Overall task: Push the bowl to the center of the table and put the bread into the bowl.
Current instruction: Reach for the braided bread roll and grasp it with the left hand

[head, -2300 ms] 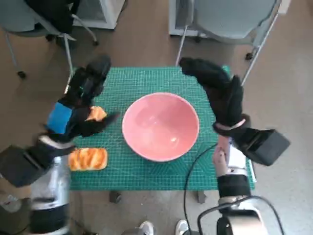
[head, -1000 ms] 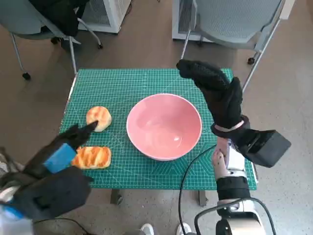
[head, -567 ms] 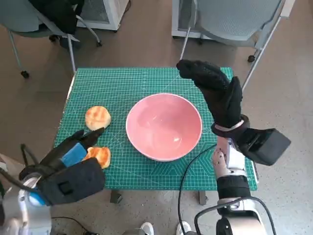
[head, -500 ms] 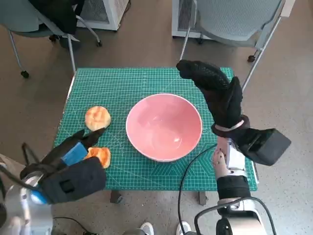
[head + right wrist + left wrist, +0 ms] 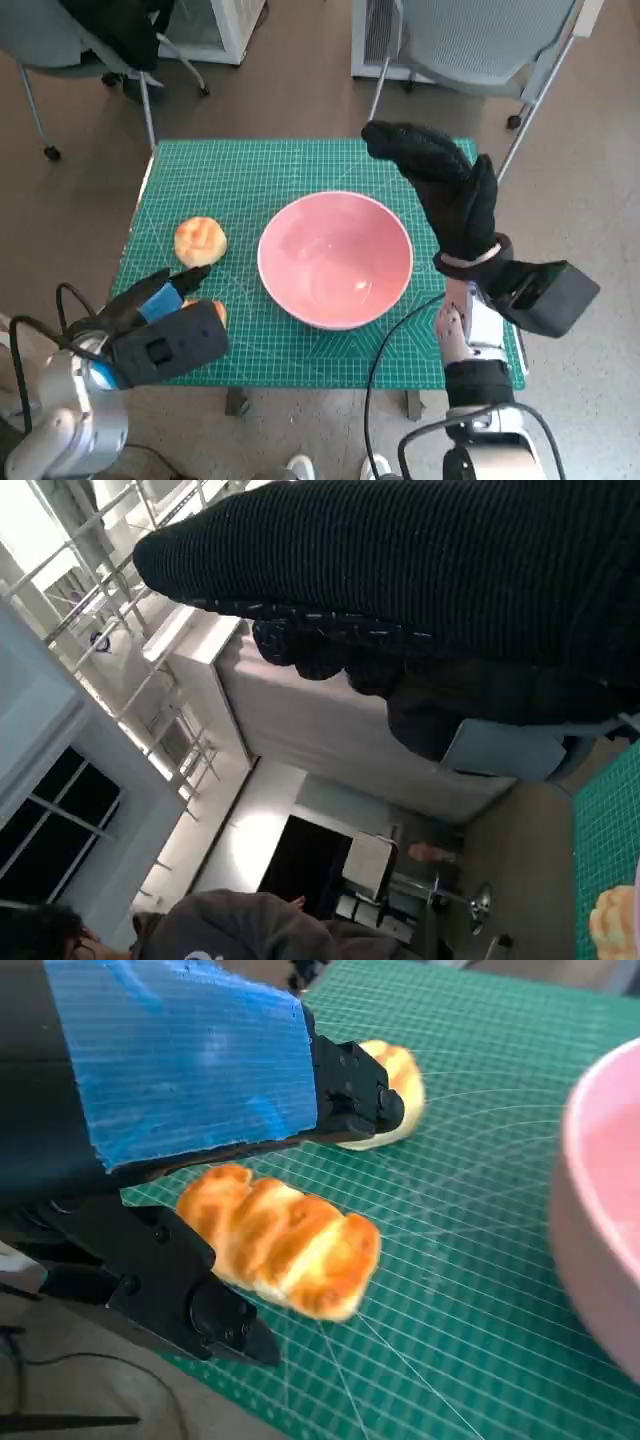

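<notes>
A wide pink plastic bowl (image 5: pixel 335 258) sits about in the middle of the small desk, on the green gridded cutting mat (image 5: pixel 290 165) that covers it. To its left lie two pieces of bread: a round golden bun (image 5: pixel 200 240) farther back, and a long braided golden loaf (image 5: pixel 280 1240) at the near left edge, both well outside the bowl.

The left hand (image 5: pixel 150 310), black with blue tape across its back, hovers low over the long loaf. In the left wrist view its black fingers (image 5: pixel 195 1305) are spread on either side of the loaf and hold nothing; whether they touch the crust I cannot tell. From the head view that hand and its forearm cover nearly all of the loaf, so only a sliver shows beside the wrist.

The right hand (image 5: pixel 445 195), in its black knitted glove, stands raised over the far right side of the mat, just beside the bowl's rim, its fingers loosely extended and empty.

Around the desk: a grey chair (image 5: pixel 480 40) behind on the right, another chair (image 5: pixel 70 45) at the far left, a white cabinet (image 5: pixel 215 25), and a black cable (image 5: pixel 385 365) looping off the near edge. In the right wrist view a person (image 5: pixel 230 930) sits in the room beyond.
</notes>
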